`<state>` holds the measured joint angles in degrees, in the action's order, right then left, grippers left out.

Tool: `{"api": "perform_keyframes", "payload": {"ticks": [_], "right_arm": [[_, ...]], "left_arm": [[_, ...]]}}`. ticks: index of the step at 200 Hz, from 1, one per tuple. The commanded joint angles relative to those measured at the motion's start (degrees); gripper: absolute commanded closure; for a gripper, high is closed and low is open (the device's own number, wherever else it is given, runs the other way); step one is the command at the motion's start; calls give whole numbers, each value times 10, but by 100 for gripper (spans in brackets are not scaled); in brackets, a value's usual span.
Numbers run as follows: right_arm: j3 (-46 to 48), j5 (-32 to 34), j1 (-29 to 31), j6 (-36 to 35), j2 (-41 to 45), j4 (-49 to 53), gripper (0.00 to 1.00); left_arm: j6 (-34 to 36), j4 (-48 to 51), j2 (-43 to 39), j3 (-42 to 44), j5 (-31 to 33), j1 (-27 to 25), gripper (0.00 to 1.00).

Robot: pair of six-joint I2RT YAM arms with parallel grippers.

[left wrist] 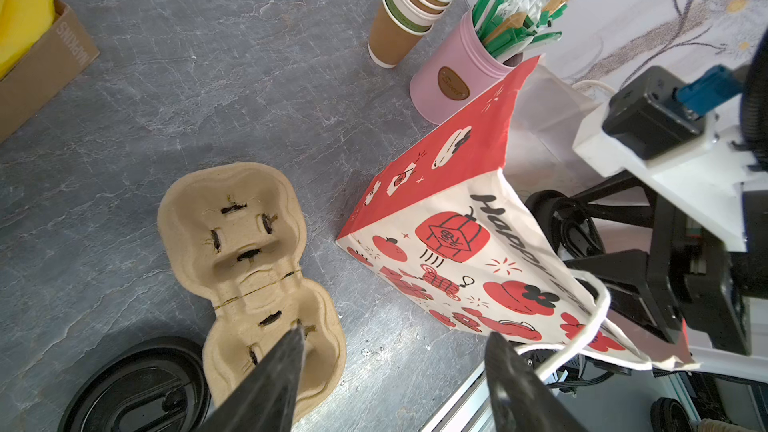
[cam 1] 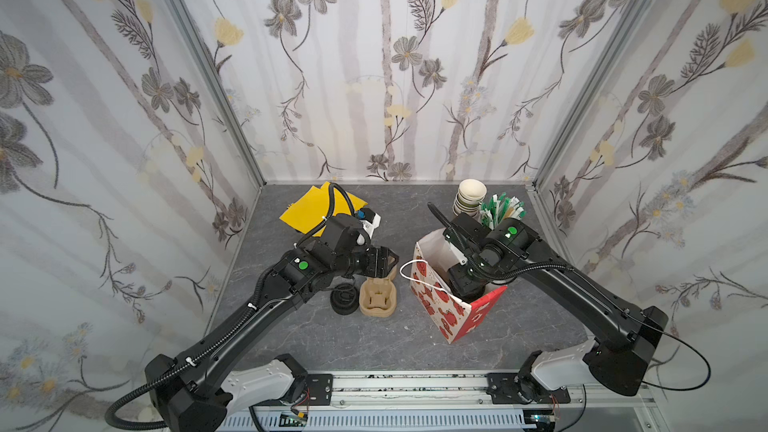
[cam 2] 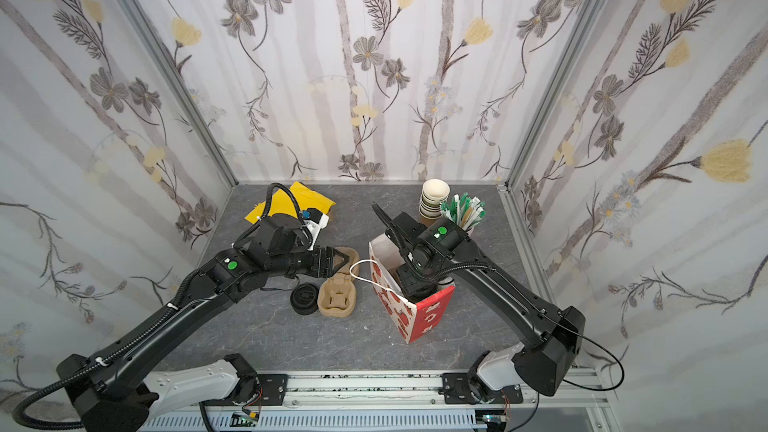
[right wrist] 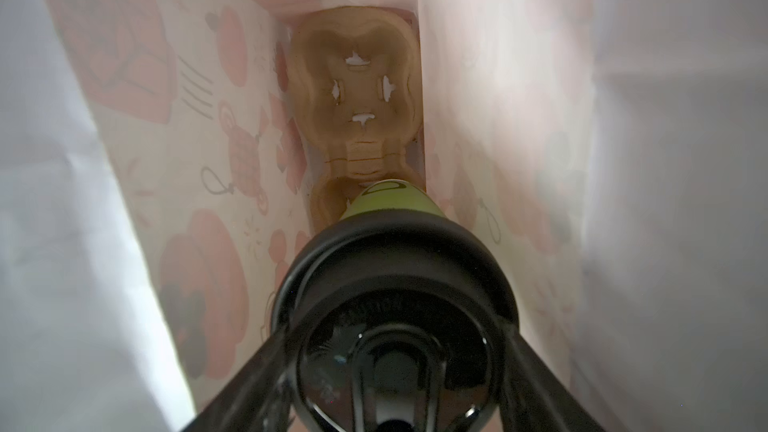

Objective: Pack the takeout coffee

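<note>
Takeout coffee (right wrist: 390, 205) in right tool (right wrist: 395, 326) inside bag (cam 1: 440, 309), indistinct in both top views

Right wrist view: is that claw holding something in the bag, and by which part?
The right gripper holds the coffee cup by its black lid, clamped from both sides.

Glossy plastic lid (right wrist: 395, 268) (matt pulp tray (right wrist: 307, 89))

- Seemingly a lab test booth: floral-print walls (cam 1: 374, 56) on aluminium posts (cam 1: 206, 64), robot arms (cam 1: 232, 326) bolted to a rail (cam 1: 415, 386).
- Café props: stacked cups (cam 1: 469, 195), napkin box (left wrist: 45, 64).
</note>
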<state>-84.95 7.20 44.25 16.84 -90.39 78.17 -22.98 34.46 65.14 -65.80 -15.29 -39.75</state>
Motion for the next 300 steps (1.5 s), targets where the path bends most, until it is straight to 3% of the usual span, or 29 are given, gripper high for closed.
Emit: {"api": "perform_keyframes", "payload": {"ticks": [1,150,300], "right_arm": [[5,-19,-3,-8,1,-21,33],[11,-52,-10,-19,-24,-24,32],[2,-35,-8,18,-30,-15,32]], "left_arm": [[-6,-20,2,0,-8,1,30],[1,-21,5,2,-16,2,31],[12,-22,15,-4,-19,2,32]]}}
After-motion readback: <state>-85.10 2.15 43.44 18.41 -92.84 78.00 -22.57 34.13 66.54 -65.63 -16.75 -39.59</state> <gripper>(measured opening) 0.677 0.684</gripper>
